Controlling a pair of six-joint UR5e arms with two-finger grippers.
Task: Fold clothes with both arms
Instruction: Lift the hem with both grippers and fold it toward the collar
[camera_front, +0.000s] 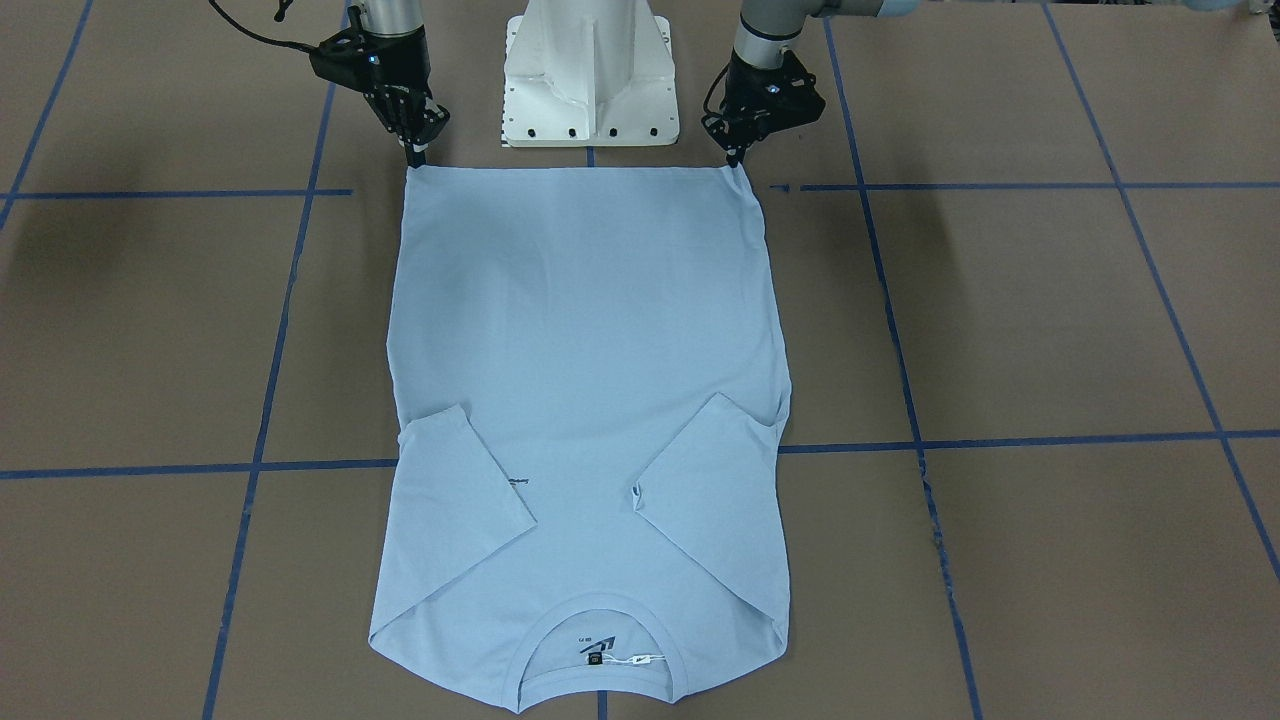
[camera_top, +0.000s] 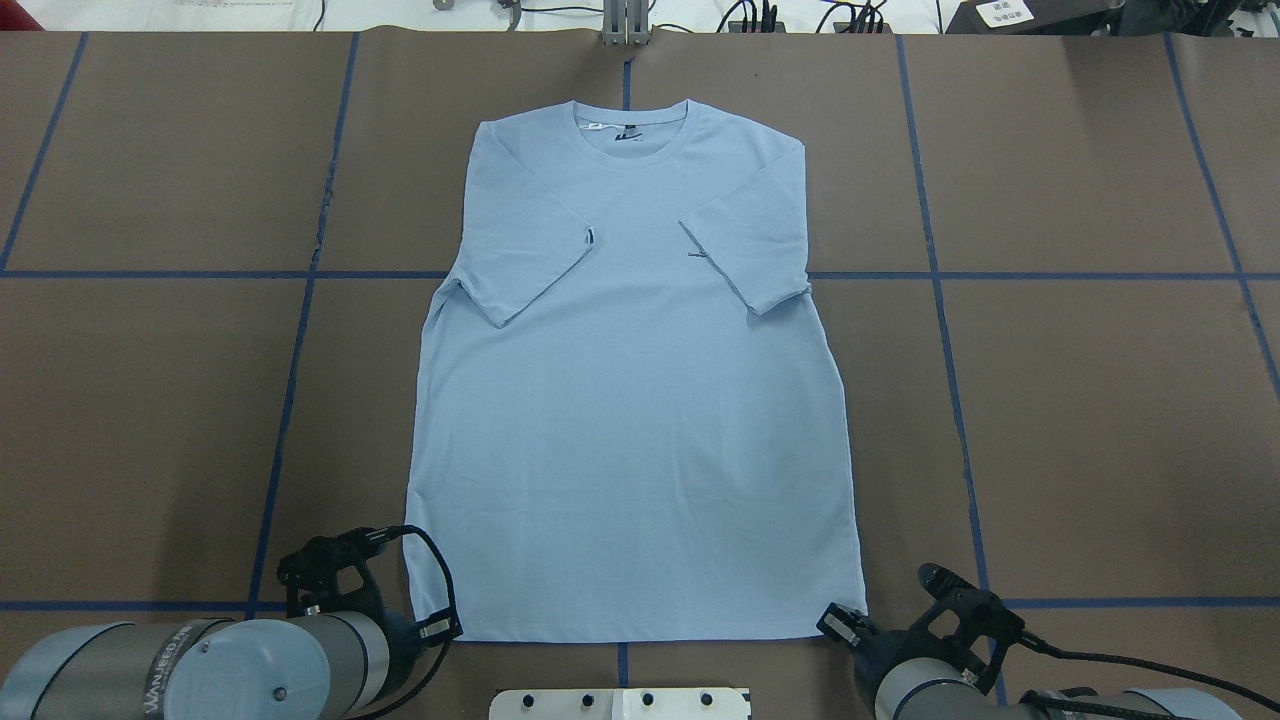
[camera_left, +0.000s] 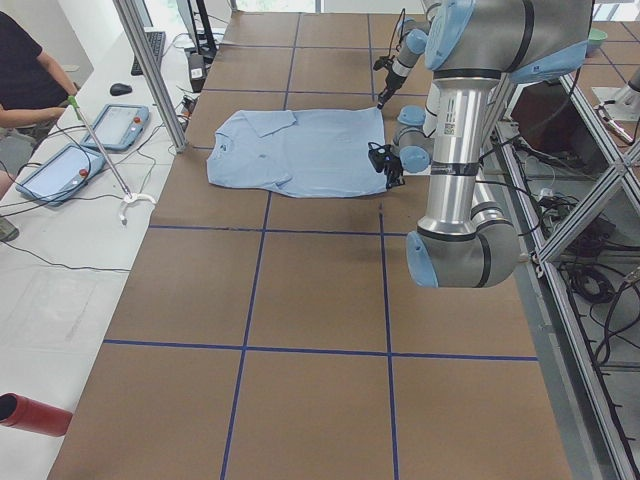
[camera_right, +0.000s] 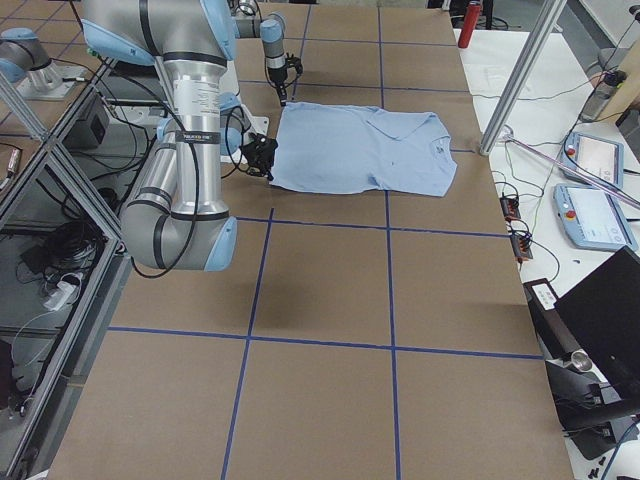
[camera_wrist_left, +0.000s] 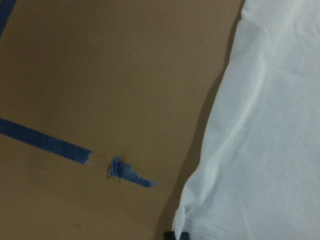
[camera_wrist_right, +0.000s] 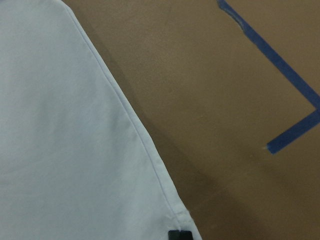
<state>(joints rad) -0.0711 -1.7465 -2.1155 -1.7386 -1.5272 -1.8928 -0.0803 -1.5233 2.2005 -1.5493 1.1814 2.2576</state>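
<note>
Mostly hidden under the right folded-in sleeve (camera_front: 465, 490) of the T-shirt (camera_front: 590, 330): the chest print (camera_front: 517, 482), a dark sliver, too small to make out. Likewise too small to read: the neck label (camera_front: 598, 657) inside the far collar. Pinching its near hem corner: left gripper (camera_front: 738, 158). Cannot tell a pinch from a mere touch at the other near hem corner, at right gripper (camera_front: 416, 160); both grippers covered by their own wrists from overhead, and reduced in each soft-focused wrist view to one black fingertip (camera_wrist_left: 177, 235) clipped by the lower edge. Cropped by the overhead view's near edge: left arm (camera_top: 200, 665), right arm (camera_top: 905, 697), pedestal base (camera_top: 620, 703). Cut off at the left side view's edge: a person (camera_left: 25, 70), only torso and forearm showing.
</note>
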